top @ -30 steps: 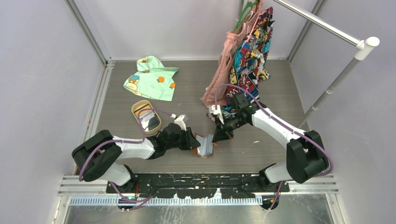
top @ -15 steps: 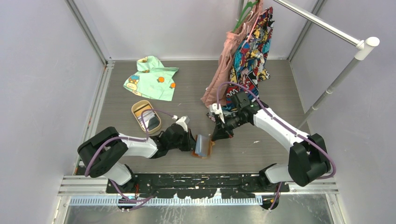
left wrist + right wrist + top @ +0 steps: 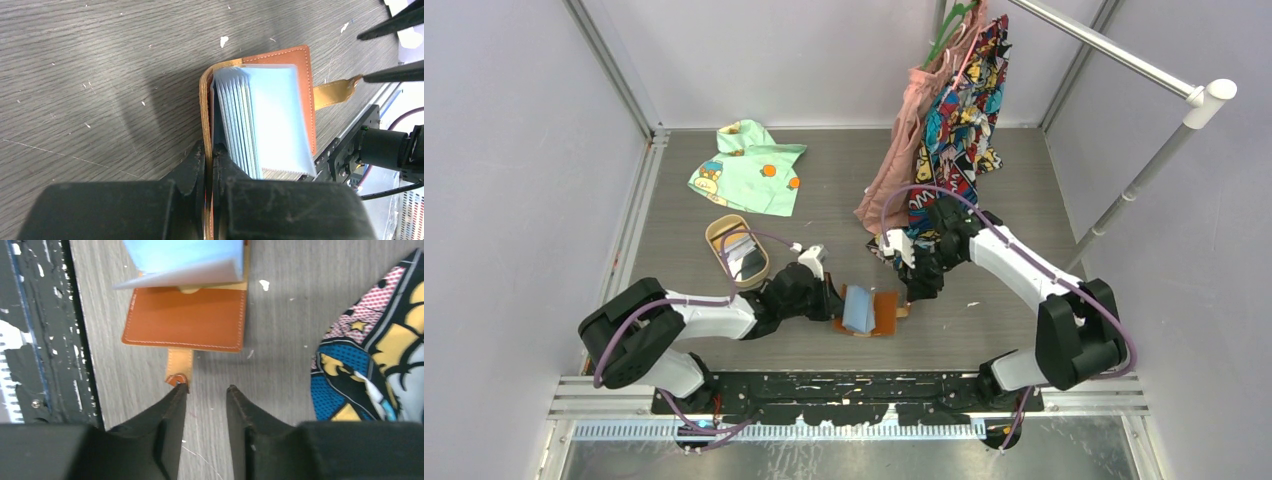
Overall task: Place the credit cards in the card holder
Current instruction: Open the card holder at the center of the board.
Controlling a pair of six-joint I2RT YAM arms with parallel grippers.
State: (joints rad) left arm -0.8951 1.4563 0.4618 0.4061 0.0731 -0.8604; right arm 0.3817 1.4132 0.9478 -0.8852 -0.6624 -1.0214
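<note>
Open card holder (image 3: pixel 886 312), tan-orange stitched leather, sits on the grey wood-grain table (image 3: pixel 994 335), centre-front, btwn both arms. Its stack of pale-blue see-through plastic sleeves (image 3: pixel 272 115) fans up off the spine. L gripper (image 3: pixel 209 152) is clamped on the holder's left cover edge, black fingers pressed together w/ leather in btwn. R gripper (image 3: pixel 206 390) has jaws a little apart, gripping nothing, one tip right at the end of the narrow snap tab (image 3: pixel 179 365). Credit cards (image 3: pixel 746 260), thin flat rectangles, sit in a tan oval tray (image 3: pixel 720 228), well apart from the holder.
</note>
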